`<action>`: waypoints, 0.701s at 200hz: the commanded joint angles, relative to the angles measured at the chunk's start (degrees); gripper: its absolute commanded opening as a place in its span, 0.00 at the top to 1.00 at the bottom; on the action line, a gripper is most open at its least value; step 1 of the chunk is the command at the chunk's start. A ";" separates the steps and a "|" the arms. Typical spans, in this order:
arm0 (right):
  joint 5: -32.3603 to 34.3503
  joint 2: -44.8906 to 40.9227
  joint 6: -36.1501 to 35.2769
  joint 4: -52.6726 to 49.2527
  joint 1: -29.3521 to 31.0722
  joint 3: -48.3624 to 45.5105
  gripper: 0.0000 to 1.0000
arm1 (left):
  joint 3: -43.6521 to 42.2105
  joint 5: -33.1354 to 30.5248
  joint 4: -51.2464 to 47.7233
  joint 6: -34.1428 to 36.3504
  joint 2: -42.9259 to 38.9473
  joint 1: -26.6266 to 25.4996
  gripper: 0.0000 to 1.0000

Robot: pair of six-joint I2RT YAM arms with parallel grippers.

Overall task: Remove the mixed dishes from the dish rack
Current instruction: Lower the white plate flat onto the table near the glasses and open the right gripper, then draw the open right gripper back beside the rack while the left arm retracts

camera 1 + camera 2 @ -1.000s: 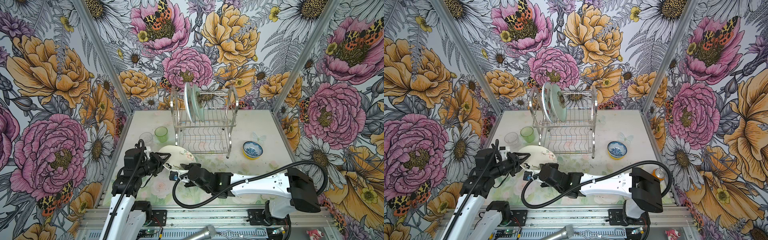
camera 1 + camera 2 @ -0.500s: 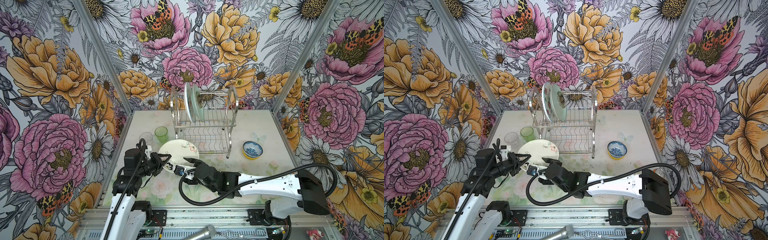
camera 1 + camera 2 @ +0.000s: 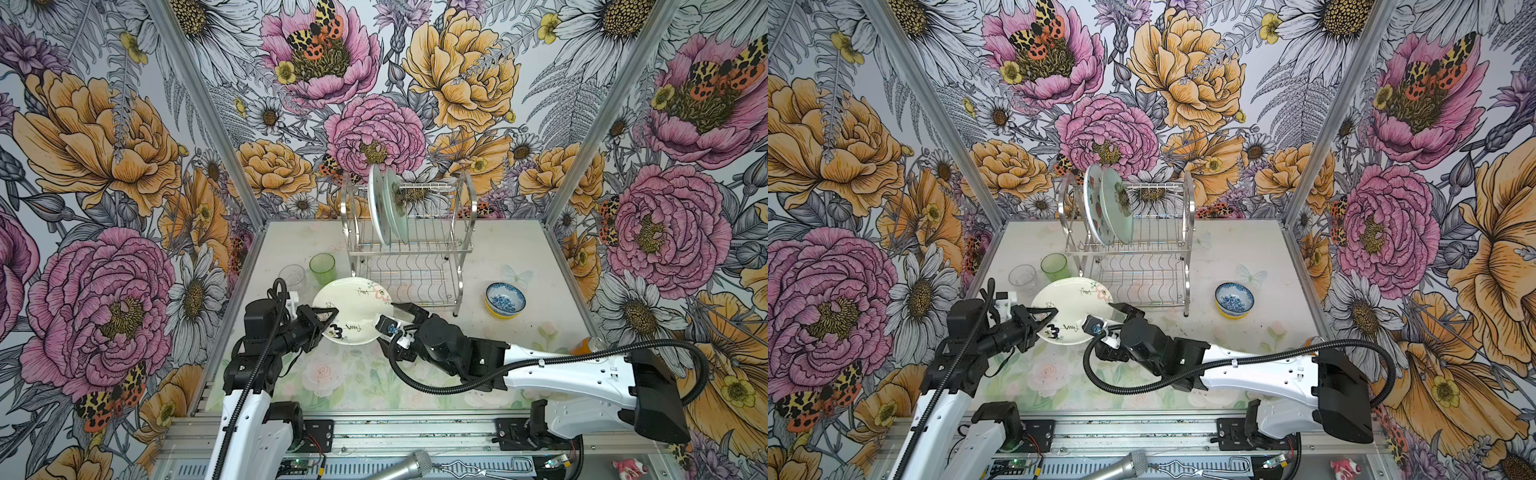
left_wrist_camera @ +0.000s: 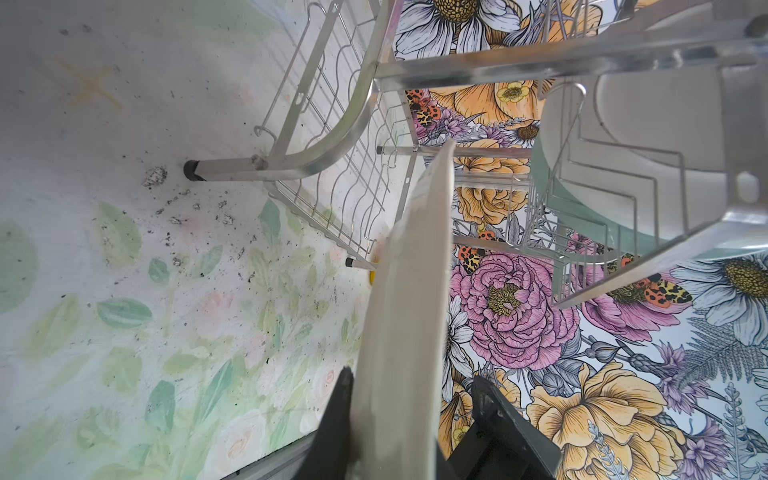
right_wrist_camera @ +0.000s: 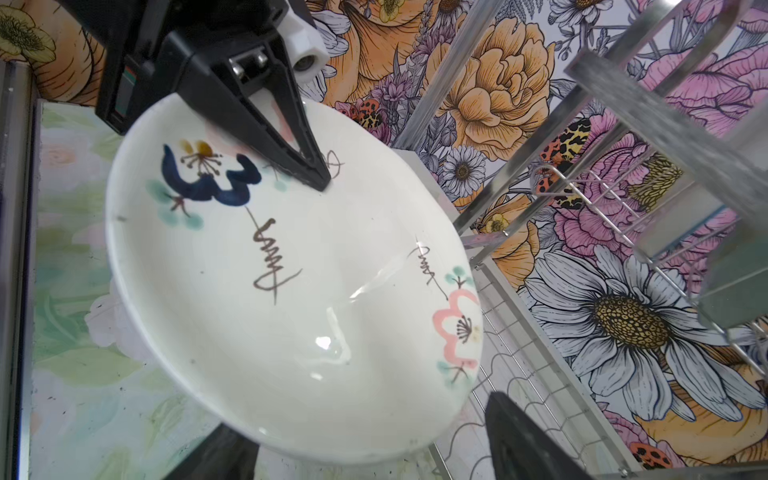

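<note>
The left gripper (image 3: 331, 321) is pinching one cream plate (image 3: 357, 305) by its rim, and the right gripper (image 3: 392, 318) is gaping wide around the opposite rim. Beyond both, two plates (image 3: 388, 203) are standing in the dish rack (image 3: 415, 253). One green tumbler (image 3: 322, 268) and one clear glass (image 3: 292, 277) are sitting just past the left gripper.

Table (image 3: 498, 257): faded floral top, dark specks. Rack (image 3: 411, 250) stands back centre. Tumbler (image 3: 322, 268), glass (image 3: 292, 277) left of it. Bowl (image 3: 505, 299) right. Can (image 3: 580, 345) near right edge.
</note>
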 commanded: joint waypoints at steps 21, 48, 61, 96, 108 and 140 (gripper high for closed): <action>0.81 -4.56 3.62 5.87 -3.14 -1.23 0.15 | -0.63 -0.01 0.27 4.74 -1.30 2.61 1.00; 0.01 -5.94 4.48 6.40 -4.76 -2.39 0.15 | -0.74 -0.68 -0.80 6.06 -1.43 5.49 1.00; -0.65 -6.88 5.08 6.55 -5.72 -2.94 0.14 | -0.39 -1.65 -1.98 7.54 -1.42 7.20 1.00; -1.89 -10.11 5.74 6.59 -8.12 -4.73 0.14 | -1.25 -4.37 -3.50 9.34 -1.97 12.86 1.00; -2.02 -11.20 5.84 6.59 -8.89 -5.30 0.14 | -1.64 -4.46 -2.88 8.94 -2.29 14.77 1.00; -3.13 -14.23 6.67 6.51 -11.07 -7.23 0.13 | -1.35 -4.81 -2.17 8.54 -2.52 18.50 1.00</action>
